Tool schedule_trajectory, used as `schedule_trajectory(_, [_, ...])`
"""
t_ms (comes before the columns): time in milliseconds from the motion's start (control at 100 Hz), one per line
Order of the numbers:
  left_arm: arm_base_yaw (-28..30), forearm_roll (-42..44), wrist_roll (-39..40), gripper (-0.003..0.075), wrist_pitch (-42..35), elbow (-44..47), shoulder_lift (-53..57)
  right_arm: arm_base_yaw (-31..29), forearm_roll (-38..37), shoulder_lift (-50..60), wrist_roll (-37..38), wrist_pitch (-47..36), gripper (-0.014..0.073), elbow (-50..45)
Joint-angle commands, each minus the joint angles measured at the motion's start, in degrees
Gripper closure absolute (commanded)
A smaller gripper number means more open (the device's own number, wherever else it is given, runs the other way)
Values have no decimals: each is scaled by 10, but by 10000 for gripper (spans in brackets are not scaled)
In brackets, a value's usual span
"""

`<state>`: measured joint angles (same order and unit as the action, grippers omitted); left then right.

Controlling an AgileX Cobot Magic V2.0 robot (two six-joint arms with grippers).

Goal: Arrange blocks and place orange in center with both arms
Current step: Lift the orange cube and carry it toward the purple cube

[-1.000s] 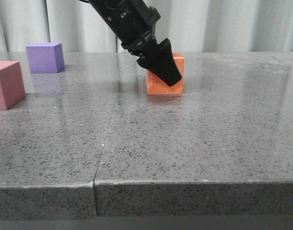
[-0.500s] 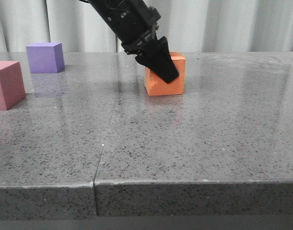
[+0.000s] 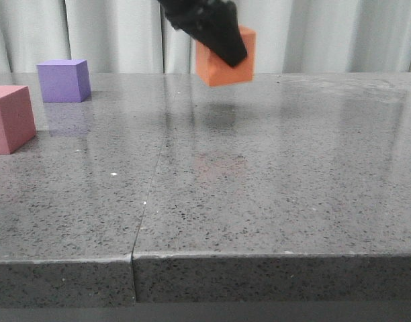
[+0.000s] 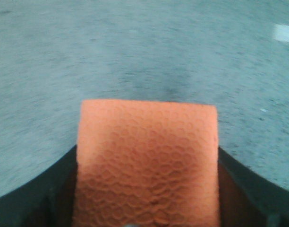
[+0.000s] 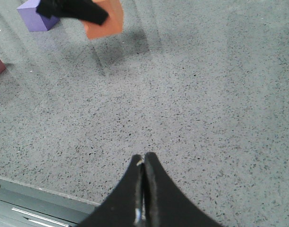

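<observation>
Although most of my left arm is cut off by the top of the front view, I can see its left gripper (image 3: 222, 41) clamped on the orange cube (image 3: 227, 60), which hangs clear of the grey stone tabletop (image 3: 272, 194) with a soft shadow and a faint orange reflection under it. One black finger (image 3: 219, 33) slants down across the cube's near face and hides part of it, so I cannot make out any dent from here. From the left wrist view the cube (image 4: 147, 165) fills the lower frame, its pitted foam face toward the lens, dark fingers (image 4: 36, 198) pressed to both sides; the picture is blurred and the fingertips are out of frame. The purple cube (image 3: 64, 80) sits at the far left of the table, and the pink cube (image 3: 9, 117) sits nearer me, cropped by the left edge, the two apart from each other and well apart from the lifted one. My right gripper (image 5: 143, 189) does not show in the front view; its own wrist camera shows the two fingers drawn together, tips seemingly touching with nothing between them, held above bare table. That same camera catches the orange cube (image 5: 106, 21) far off, half masked by the left gripper (image 5: 73, 9), with the purple cube (image 5: 35, 19) beside it.
</observation>
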<state>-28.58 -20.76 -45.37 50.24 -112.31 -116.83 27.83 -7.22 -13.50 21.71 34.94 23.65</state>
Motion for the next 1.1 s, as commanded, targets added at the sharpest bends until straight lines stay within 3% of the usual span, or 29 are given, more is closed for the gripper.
schedule_trajectory(0, [-4, 52, 109, 478, -44, -21, 58, -2, -10, -5, -3, -45, 661, 14])
schedule_trajectory(220, [0, 238, 353, 479, -7, -21, 100, -2, -10, -5, -3, -45, 661, 14])
schedule_trajectory(360, [22, 289, 464, 479, 40, -21, 119, -2, -10, -5, -3, -45, 661, 14])
schedule_trajectory(620, [97, 300, 525, 479, 106, 3, 141, -2, -10, -5, -3, -45, 661, 14])
schedule_trajectory(960, [151, 304, 598, 479, 32, 126, 174, -2, -10, -5, -3, -44, 661, 14])
schedule_trajectory(1090, [153, 355, 671, 479, 0, 169, 174, -2, -10, -5, -3, -44, 661, 14])
